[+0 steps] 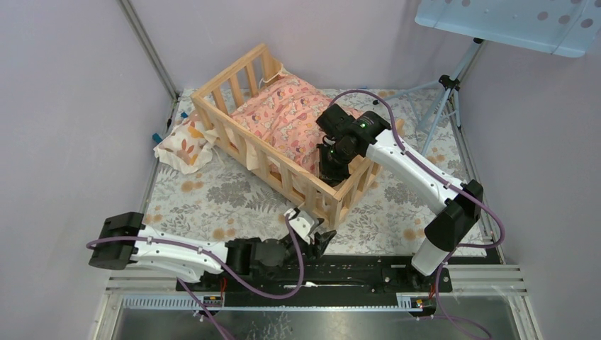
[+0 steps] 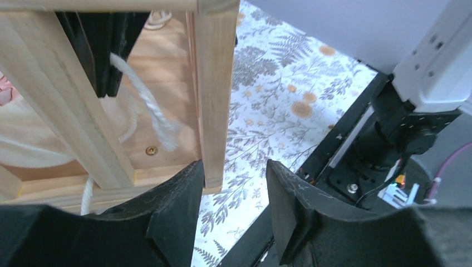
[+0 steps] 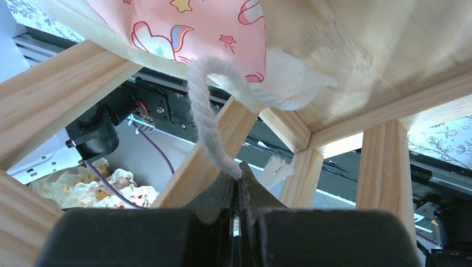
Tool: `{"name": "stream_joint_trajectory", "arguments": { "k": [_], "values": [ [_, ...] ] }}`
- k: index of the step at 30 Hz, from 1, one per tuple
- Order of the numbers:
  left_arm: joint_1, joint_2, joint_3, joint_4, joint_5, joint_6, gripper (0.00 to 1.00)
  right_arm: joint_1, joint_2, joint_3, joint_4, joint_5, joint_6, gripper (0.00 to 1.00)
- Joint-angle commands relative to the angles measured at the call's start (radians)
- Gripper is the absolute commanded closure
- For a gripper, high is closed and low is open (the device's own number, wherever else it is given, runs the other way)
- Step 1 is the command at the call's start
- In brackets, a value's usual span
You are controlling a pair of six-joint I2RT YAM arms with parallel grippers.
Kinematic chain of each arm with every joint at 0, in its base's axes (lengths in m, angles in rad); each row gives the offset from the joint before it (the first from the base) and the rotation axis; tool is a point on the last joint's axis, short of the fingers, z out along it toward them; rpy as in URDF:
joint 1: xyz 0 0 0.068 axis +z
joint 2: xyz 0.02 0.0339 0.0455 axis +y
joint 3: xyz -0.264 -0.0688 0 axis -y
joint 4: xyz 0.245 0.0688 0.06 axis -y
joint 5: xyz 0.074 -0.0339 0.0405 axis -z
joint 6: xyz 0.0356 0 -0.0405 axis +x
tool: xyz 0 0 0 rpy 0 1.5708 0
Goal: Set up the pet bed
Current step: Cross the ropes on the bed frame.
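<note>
Hovering left gripper (image 2: 234,166): low centre of the top view, at the bed's near corner; jaws part-way apart, corner post (image 2: 217,83) right at the gap, table showing between post and the finger on the frame's right, nothing clamped that I can see.
Table (image 1: 212,202): leaf-print cover, across the middle of the frame.
Bed (image 1: 230,71): wooden frame, standing slantwise on the table, upper centre, one corner toward the arms.
Right gripper (image 3: 239,167): down inside the bed's right end, jaws pinched tight on a white cord (image 3: 203,111).
Cord: loops up to the cushion's edge.
Cushion (image 1: 283,110): pink, lying in the bed.
Pillow (image 1: 186,144): cream, on the table just beside the bed's left rail, upper left.
</note>
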Motion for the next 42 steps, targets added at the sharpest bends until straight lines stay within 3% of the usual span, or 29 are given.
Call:
{"name": "stream_joint_trajectory", "arguments": {
  "k": [1, 5, 12, 20, 29, 42],
  "values": [
    [-0.004, 0.038, 0.004, 0.071, -0.1, -0.009, 0.49, 0.009, -0.019, 0.038, -0.047, 0.023, -0.009, 1.0],
    [-0.004, 0.031, -0.036, 0.115, -0.164, -0.023, 0.48, 0.009, -0.023, 0.036, -0.05, 0.027, -0.012, 1.0],
    [-0.004, -0.003, -0.12, 0.24, -0.12, 0.016, 0.48, 0.01, -0.022, 0.033, -0.042, 0.027, -0.013, 1.0],
    [0.006, 0.001, -0.133, 0.34, -0.136, 0.07, 0.36, 0.01, -0.017, 0.032, -0.039, 0.02, -0.015, 1.0],
    [0.037, 0.047, -0.12, 0.41, -0.15, 0.095, 0.5, 0.01, -0.018, 0.026, -0.034, 0.017, -0.014, 1.0],
    [0.092, 0.068, -0.114, 0.432, -0.103, 0.083, 0.46, 0.01, -0.02, 0.02, -0.026, 0.015, -0.015, 1.0]
  ]
}}
